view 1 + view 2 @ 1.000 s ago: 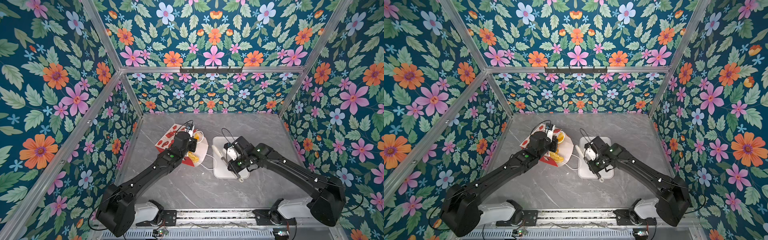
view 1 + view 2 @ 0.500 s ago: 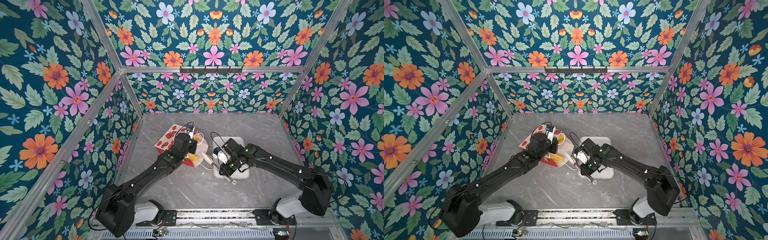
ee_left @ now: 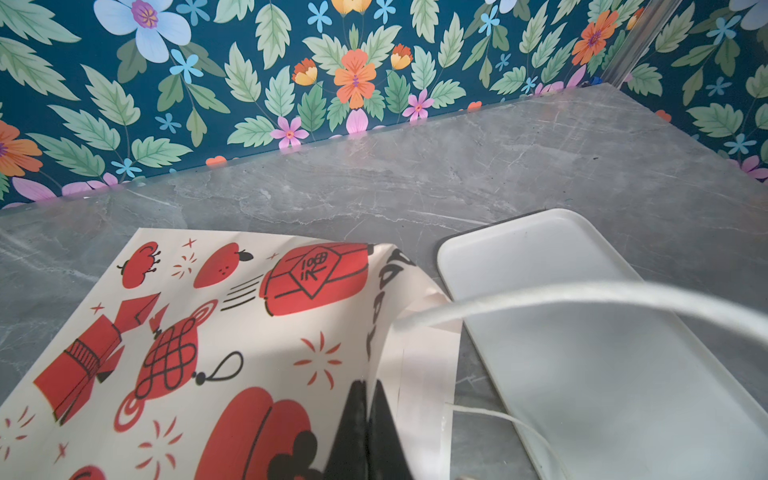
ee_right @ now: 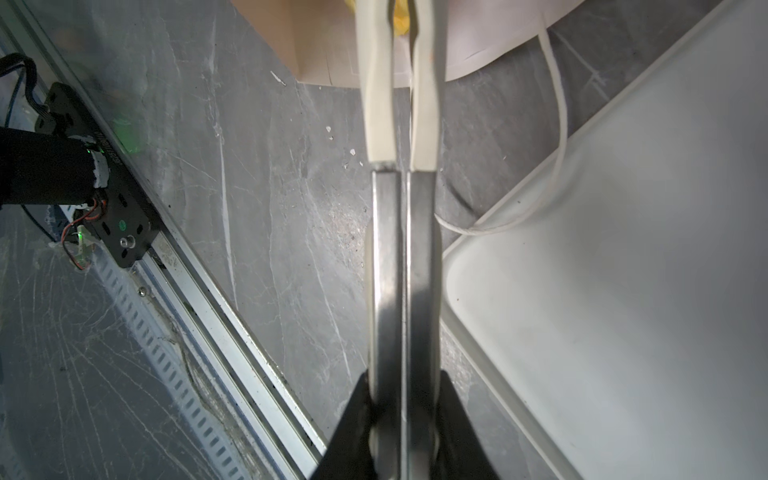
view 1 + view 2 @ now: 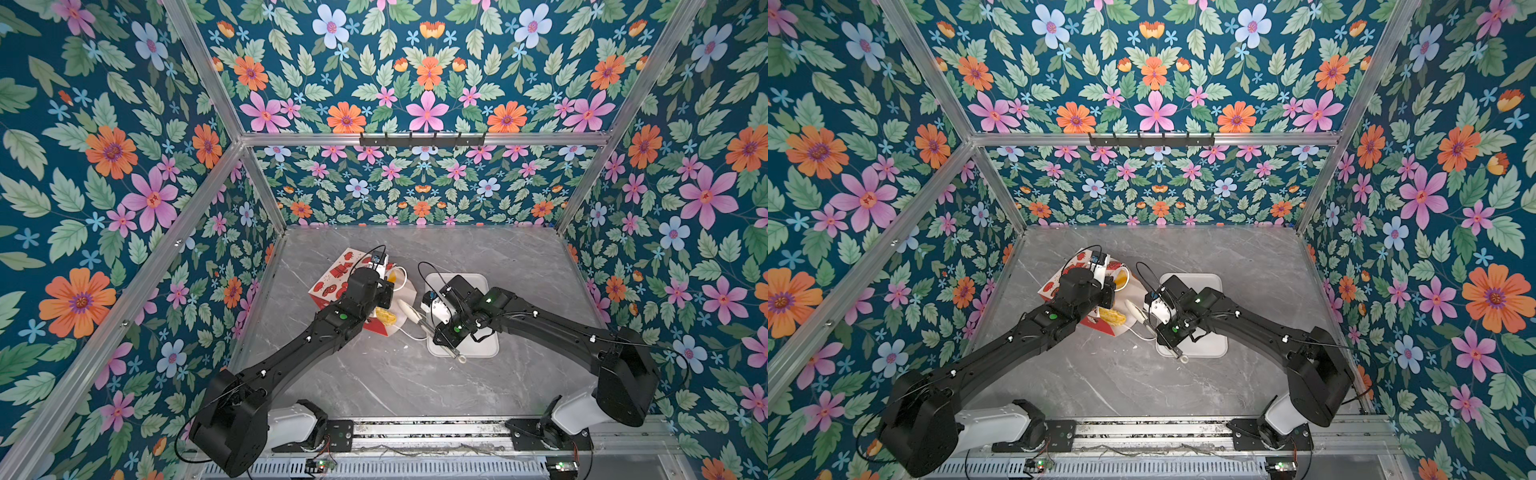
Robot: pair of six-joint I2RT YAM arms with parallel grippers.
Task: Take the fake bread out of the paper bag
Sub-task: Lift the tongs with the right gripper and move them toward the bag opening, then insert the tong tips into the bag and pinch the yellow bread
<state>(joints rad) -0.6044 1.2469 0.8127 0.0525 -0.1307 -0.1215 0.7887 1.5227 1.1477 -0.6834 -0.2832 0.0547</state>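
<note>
**Item:** glossy yellow toy pastry (image 5: 385, 318), one piece of the fake bread.

**Location:** just inside the mouth of the white paper bag with red prints (image 5: 332, 280). The bag lay on its side on the grey marble table (image 5: 374, 386), with its mouth turned toward the flat white rectangular tray (image 5: 486, 351).

**Left jaws:** pressed together on the bag's upper lip, lifting the mouth open.

**Right jaws:** clamped on the steel tongs with cream silicone tips (image 4: 386, 270). The tips stood slightly apart.

**Governing relation:** in the right wrist view the pastry (image 4: 401, 12) lay straight ahead of the tongs, on their own line, and yellow showed between the two tips. Contact could not be told.

**Long axis of pastry:** too small to read.

**Nearer arm:** right. A short advance and a squeeze seemed all that was wanted.
</note>
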